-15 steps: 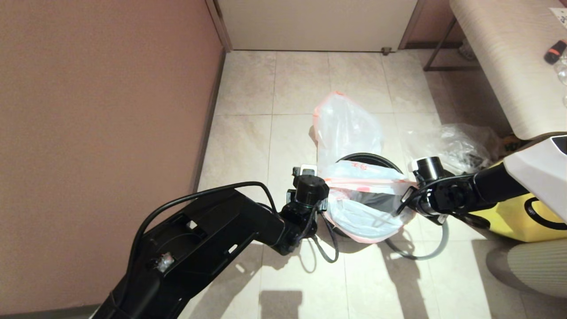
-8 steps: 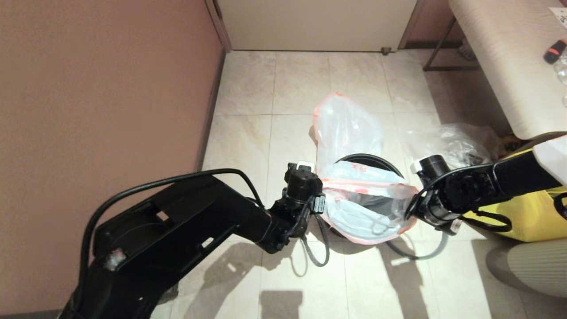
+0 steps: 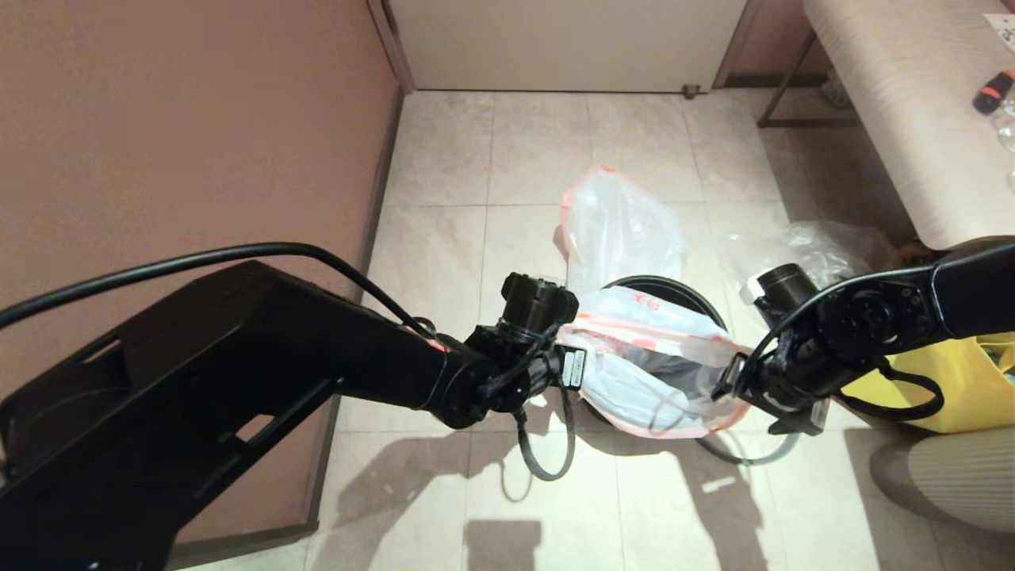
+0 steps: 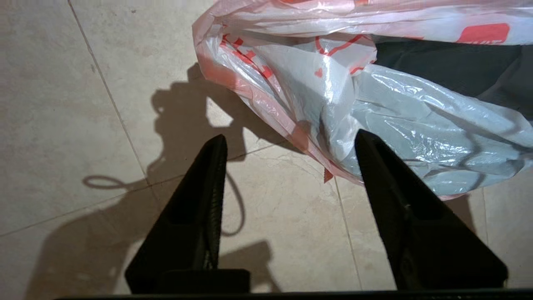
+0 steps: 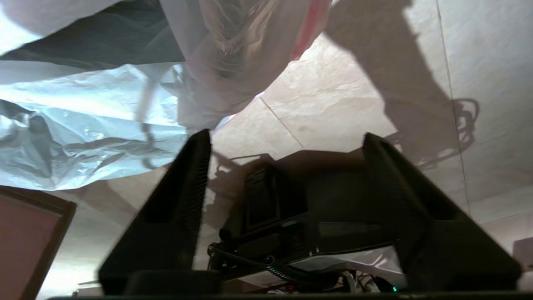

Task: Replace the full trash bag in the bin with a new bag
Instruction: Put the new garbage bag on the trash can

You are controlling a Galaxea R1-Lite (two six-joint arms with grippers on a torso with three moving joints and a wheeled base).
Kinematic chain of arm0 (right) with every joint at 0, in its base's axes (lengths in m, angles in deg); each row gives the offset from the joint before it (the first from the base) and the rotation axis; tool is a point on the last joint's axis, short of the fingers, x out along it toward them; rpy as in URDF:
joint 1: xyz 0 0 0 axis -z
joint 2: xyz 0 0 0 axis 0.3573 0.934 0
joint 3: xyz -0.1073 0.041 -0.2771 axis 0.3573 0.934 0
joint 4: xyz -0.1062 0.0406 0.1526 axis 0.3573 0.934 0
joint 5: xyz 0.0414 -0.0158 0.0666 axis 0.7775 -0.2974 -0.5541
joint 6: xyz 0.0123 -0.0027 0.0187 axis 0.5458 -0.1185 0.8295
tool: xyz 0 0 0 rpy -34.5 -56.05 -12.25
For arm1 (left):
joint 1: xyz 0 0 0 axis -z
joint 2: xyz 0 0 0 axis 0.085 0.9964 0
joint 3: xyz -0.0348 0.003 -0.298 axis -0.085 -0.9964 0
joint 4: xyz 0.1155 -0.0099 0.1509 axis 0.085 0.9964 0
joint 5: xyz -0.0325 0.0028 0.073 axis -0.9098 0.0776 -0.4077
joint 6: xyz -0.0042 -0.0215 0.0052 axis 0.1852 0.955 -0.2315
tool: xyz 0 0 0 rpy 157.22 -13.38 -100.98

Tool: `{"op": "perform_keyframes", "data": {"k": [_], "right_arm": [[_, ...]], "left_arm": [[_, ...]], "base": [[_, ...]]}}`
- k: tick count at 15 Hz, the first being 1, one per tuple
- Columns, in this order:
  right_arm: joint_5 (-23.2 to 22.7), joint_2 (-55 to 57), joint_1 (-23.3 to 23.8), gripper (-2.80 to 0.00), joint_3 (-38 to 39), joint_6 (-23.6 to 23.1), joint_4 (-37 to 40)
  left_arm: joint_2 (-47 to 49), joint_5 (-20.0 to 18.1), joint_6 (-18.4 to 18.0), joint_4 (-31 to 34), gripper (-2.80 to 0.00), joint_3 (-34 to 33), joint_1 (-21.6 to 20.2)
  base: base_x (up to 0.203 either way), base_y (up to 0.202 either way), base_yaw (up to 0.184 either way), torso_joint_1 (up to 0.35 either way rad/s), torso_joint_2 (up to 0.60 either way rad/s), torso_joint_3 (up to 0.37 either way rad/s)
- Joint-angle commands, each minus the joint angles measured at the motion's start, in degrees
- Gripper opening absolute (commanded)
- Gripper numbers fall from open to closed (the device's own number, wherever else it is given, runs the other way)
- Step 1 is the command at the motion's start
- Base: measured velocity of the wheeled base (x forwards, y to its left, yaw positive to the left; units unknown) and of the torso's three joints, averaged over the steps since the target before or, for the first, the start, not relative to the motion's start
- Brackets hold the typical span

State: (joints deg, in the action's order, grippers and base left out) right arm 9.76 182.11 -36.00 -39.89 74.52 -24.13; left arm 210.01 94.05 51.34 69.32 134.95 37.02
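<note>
Tiled floor [image 3: 444, 238] under your new bag [image 3: 650, 373], crinkly white with red print, draped over the bin [image 3: 674, 287]; left claw [image 4: 287, 141] and right claw [image 5: 287, 141] both spread, pinching nothing.

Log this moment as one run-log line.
new bag: draped over bin | left gripper: open, beside bag | right gripper: open, empty

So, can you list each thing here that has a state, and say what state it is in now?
New bag: spread open over the bin, not tucked in.
Bin: upright, mouth draped by the new bag.
Full bag: out of the bin, on the floor behind it.
Left gripper: fingers open, holding nothing.
Right gripper: fingers open, holding nothing.
</note>
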Motion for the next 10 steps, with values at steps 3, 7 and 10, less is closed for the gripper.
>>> {"op": "perform_keyframes", "data": {"k": [3, 7, 10], "right_arm": [[0.2, -0.9, -0.1, -2.80, -0.2, 0.2, 0.1], [1.0, -1.1, 1.9, -2.80, -0.7, 0.3, 0.1], [1.9, -1.1, 3.1, -2.80, -1.1, 0.3, 0.2]], "left_arm": [[-3.1, 0.2, 1.1, 4.8, -2.80, 1.4, 0.3], [-1.0, -0.4, 11.0, 26.0, -2.80, 14.8, 3.5], [4.8, -0.5, 21.2, 40.5, -2.80, 30.4, 5.5]], "base": [[0.000, 0.000, 0.000, 0.000, 0.00, 0.000], [0.000, 0.000, 0.000, 0.000, 0.00, 0.000], [0.000, 0.000, 0.000, 0.000, 0.00, 0.000]]}}
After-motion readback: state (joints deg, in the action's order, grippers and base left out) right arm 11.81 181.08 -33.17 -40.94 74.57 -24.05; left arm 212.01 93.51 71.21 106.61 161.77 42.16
